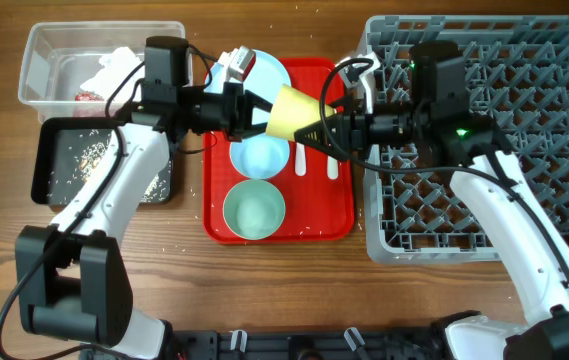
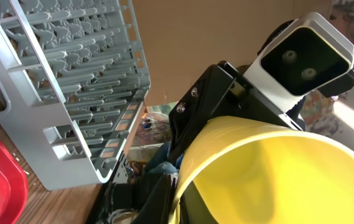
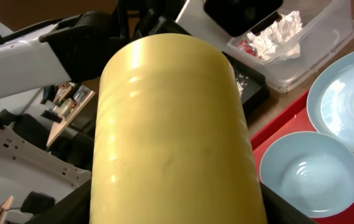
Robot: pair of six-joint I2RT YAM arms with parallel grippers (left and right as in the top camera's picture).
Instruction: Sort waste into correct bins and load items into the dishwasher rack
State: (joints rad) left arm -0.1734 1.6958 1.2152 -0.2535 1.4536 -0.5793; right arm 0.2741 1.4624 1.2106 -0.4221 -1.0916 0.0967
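Note:
The yellow cup (image 1: 292,110) hangs on its side above the red serving tray (image 1: 334,220), held between both grippers. My left gripper (image 1: 252,108) is shut on its open rim; the left wrist view looks into the cup (image 2: 276,180). My right gripper (image 1: 322,128) is closed around its body, which fills the right wrist view (image 3: 170,124). On the tray lie the pale blue plate (image 1: 269,68), small blue bowl (image 1: 261,155), mint-green bowl (image 1: 254,208), and white fork (image 1: 304,160) and spoon (image 1: 332,165). The grey dishwasher rack (image 1: 524,200) stands at the right.
The clear tub (image 1: 44,60) at the back left holds the white napkin (image 1: 114,65) and red wrapper (image 1: 87,97). The black tray (image 1: 49,160) in front of it holds crumbly scraps (image 1: 92,152). Crumbs dot the wooden table around the trays.

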